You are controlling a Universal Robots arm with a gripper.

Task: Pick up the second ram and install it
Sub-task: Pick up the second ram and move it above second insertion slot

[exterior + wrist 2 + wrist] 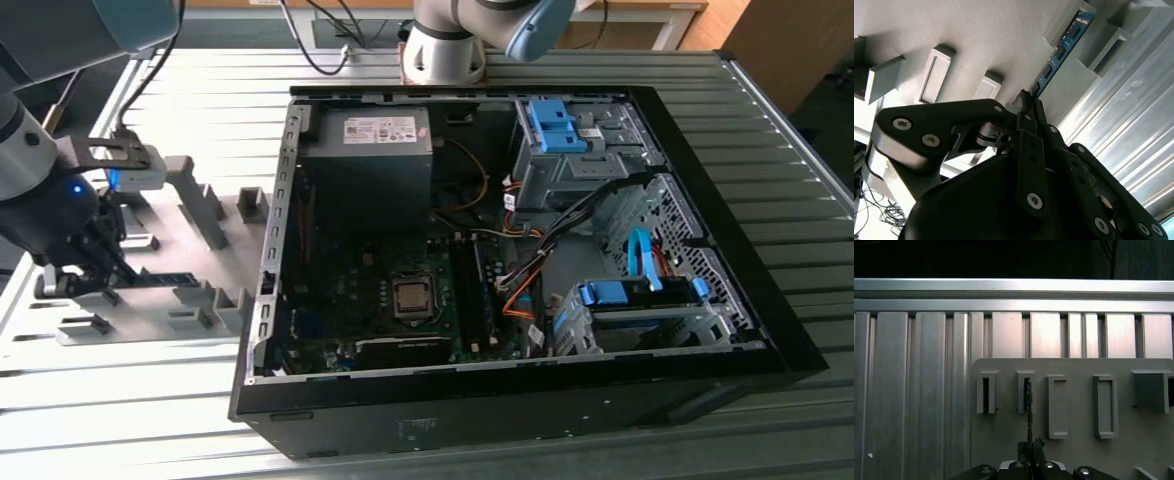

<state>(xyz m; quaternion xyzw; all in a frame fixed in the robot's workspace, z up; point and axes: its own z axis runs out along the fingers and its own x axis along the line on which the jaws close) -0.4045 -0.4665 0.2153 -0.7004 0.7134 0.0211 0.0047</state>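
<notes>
second ram [1060,51]: near end hidden between gripper [1026,98] fingers.
robot arm [447,48]: upper links cut off by picture edge.

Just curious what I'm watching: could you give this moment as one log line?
gripper: closed on second ram | second ram: on edge in grey fixture | stage: pickup, not yet in computer case

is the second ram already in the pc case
No; in the second wrist view the second ram is at the grey fixture plate, the pincer shut on its end.
</notes>
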